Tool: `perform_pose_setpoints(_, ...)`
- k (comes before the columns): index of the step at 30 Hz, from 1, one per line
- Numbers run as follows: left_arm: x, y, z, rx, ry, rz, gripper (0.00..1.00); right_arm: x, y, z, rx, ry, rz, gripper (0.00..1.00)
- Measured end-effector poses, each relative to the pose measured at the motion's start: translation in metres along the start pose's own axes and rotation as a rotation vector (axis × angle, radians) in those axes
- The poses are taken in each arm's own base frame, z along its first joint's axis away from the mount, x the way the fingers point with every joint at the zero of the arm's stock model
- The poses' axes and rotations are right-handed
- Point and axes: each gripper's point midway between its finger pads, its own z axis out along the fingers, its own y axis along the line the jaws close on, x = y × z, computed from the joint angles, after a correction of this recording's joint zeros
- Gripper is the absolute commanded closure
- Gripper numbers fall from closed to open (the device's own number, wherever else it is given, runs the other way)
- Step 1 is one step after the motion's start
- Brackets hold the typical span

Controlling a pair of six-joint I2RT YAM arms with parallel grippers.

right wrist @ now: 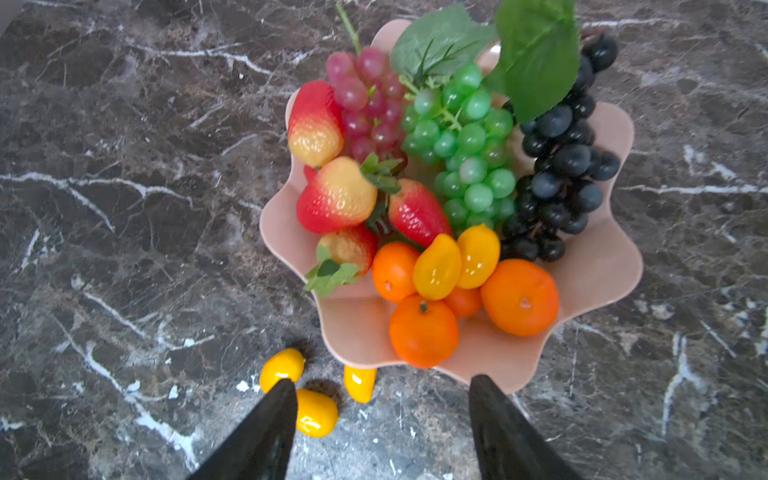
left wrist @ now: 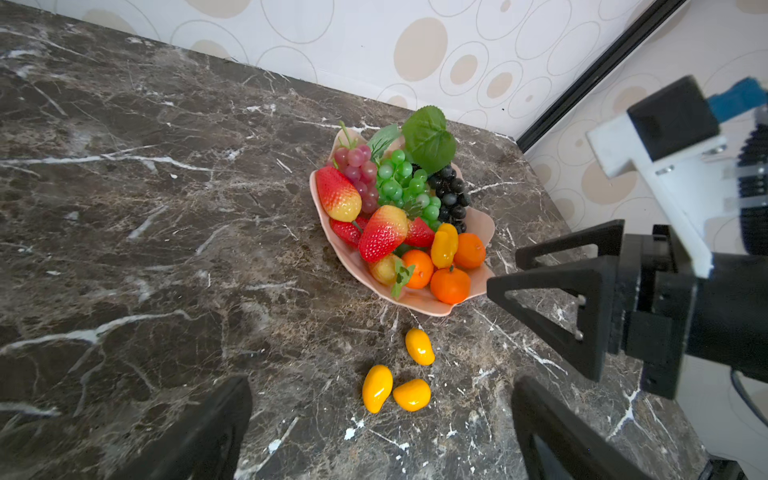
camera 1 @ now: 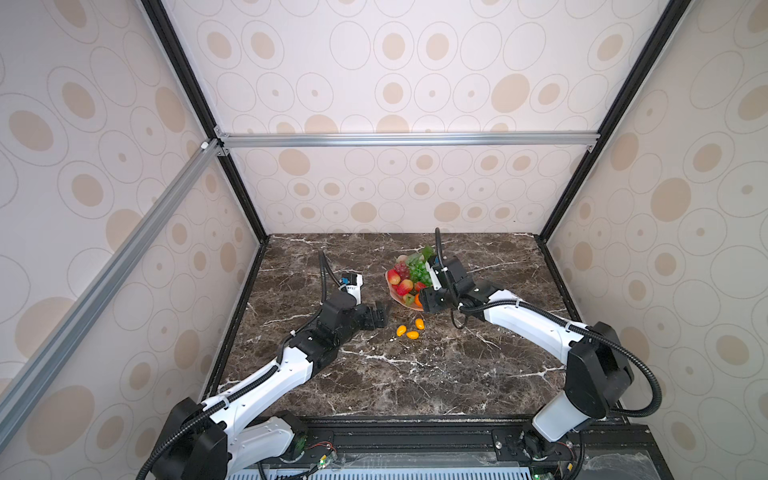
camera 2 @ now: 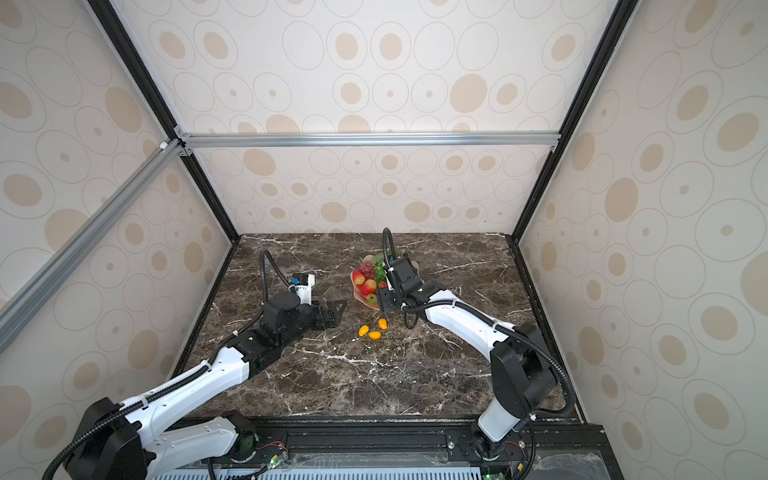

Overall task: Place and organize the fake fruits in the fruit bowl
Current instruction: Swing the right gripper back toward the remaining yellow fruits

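While our right end effector [right wrist: 382, 380] hangs spread & empty at the near rim of the fruit bowl [right wrist: 602, 274], we see the bowl right ahead of it, piled w/ strawberries [right wrist: 336, 195], grapes [right wrist: 469, 137], tangerines [right wrist: 519, 297] & two yellow ovals [right wrist: 436, 266]. Three loose ovals [right wrist: 316, 411] lie on the counter [right wrist: 124, 249] just beside it, outside the bowl. Our left end effector [left wrist: 382, 384] is spread wide, empty, loose ovals just ahead of it.

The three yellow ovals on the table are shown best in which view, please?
Left wrist view: the three yellow ovals lie unobstructed. In the right wrist view a finger overlaps two; both top views show them tiny.
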Motion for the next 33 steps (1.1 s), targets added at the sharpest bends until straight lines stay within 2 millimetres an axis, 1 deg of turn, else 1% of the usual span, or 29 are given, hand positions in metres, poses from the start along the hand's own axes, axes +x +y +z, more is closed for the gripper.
perform_pose_setpoints(9, 0.032, 0.031, -0.003, -0.053, 0.053, -0.035, 0.02, 0.052, 0.028, 0.004, -0.015, 0.096, -0.011, 0.37)
perform_pose_setpoints(11, 0.036, 0.039, -0.005, -0.063, 0.055, -0.05, 0.02, 0.059, 0.037, 0.005, -0.024, 0.109, -0.016, 0.41)
perform_pose_setpoints(15, 0.038, 0.049, -0.008, -0.071, 0.052, -0.079, 0.02, 0.069, 0.05, 0.014, -0.052, 0.136, -0.031, 0.46)
perform_pose_setpoints(20, 0.035, 0.053, -0.012, -0.067, 0.038, -0.098, 0.02, 0.082, 0.056, 0.029, -0.074, 0.189, -0.048, 0.47)
perform_pose_setpoints(27, 0.033, 0.075, -0.02, -0.095, 0.012, -0.161, 0.02, 0.084, 0.073, 0.054, -0.085, 0.228, -0.063, 0.47)
perform_pose_setpoints(33, 0.028, 0.078, -0.025, -0.084, -0.006, -0.181, 0.02, 0.08, 0.081, 0.069, -0.069, 0.235, -0.067, 0.47)
